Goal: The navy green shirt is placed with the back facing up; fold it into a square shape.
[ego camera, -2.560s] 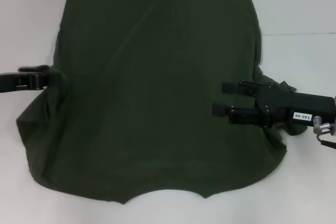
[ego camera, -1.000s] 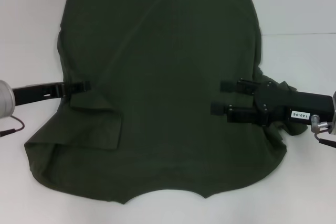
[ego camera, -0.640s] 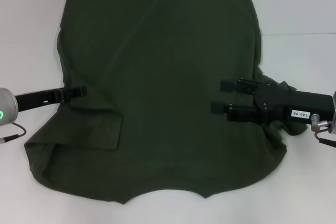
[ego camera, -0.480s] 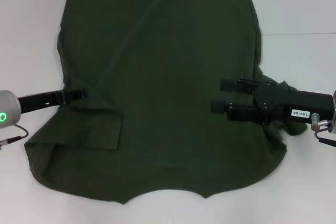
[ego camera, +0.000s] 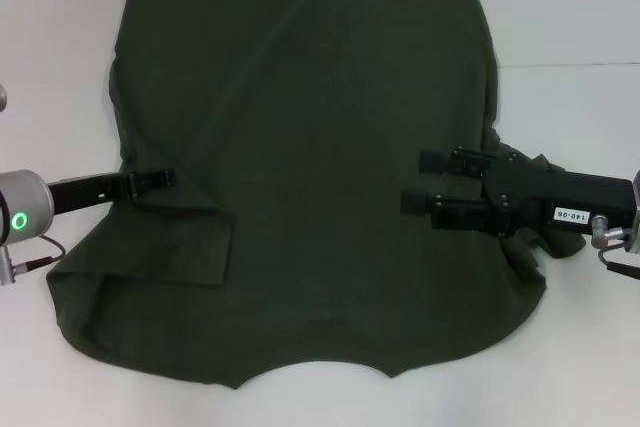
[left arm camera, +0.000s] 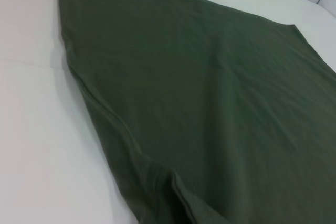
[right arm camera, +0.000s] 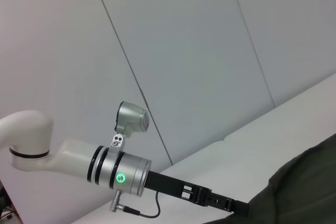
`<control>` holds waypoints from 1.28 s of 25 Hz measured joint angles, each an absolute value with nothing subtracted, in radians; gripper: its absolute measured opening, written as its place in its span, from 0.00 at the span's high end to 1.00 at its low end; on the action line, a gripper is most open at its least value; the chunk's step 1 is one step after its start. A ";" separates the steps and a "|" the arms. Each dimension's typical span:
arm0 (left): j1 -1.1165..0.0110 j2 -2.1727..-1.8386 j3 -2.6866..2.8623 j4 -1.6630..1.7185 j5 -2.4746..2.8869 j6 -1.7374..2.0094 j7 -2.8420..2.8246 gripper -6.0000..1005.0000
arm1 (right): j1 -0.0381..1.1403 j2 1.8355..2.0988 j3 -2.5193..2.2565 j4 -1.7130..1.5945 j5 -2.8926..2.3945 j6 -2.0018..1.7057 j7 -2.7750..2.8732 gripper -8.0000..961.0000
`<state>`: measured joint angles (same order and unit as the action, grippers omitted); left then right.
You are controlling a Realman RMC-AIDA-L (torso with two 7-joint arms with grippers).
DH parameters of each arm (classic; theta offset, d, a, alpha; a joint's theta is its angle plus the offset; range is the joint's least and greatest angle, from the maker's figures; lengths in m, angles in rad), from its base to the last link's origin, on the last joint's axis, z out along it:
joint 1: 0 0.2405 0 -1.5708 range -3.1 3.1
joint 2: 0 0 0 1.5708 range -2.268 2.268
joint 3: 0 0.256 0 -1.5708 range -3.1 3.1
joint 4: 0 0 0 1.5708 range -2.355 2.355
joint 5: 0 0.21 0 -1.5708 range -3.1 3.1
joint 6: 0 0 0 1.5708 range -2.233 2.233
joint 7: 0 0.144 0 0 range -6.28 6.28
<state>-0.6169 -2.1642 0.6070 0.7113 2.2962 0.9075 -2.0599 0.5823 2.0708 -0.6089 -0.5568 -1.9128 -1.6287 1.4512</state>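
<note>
The navy green shirt (ego camera: 310,167) lies spread across the white table (ego camera: 570,7), plain side up, filling most of the head view from 12 o'clock down to 6 o'clock, where the curved neckline edge sits closest to the robot. Its sleeve on the 8 o'clock side is folded inward over the body, forming a flat flap with a straight edge. On the 3 o'clock side the other sleeve bunches up beneath the right arm.

The left gripper (ego camera: 165,178) reaches in from 9 o'clock, its slim tip resting at the shirt's edge just above the folded flap; whether its fingers are apart or together cannot be told. The right gripper (ego camera: 418,182) comes in from 3 o'clock above the cloth, fingers spread wide with nothing between them.

The left wrist view shows the shirt's flat cloth and a seam ridge near its border.
</note>
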 joint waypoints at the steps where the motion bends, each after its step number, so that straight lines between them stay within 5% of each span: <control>1: -0.617 -2.164 0.611 0.710 2.296 0.906 -2.058 0.20 | 0.582 2.071 -0.609 -0.557 -1.913 -1.629 1.451 0.07; 17: -0.618 -2.164 0.644 0.708 2.299 0.902 -2.043 0.22 | 0.580 2.071 -0.606 -0.557 -1.913 -1.629 1.451 0.07; 24: -0.621 -2.164 0.655 0.709 2.305 0.902 -2.042 0.43 | 0.578 2.071 -0.601 -0.557 -1.910 -1.629 1.451 0.07; 26: -0.622 -2.164 0.655 0.709 2.306 0.902 -2.042 0.67 | 0.578 2.071 -0.600 -0.557 -1.910 -1.629 1.451 0.07; 32: -0.625 -2.164 0.655 0.709 2.306 0.902 -2.043 0.88 | 0.579 2.071 -0.599 -0.557 -1.910 -1.629 1.450 0.07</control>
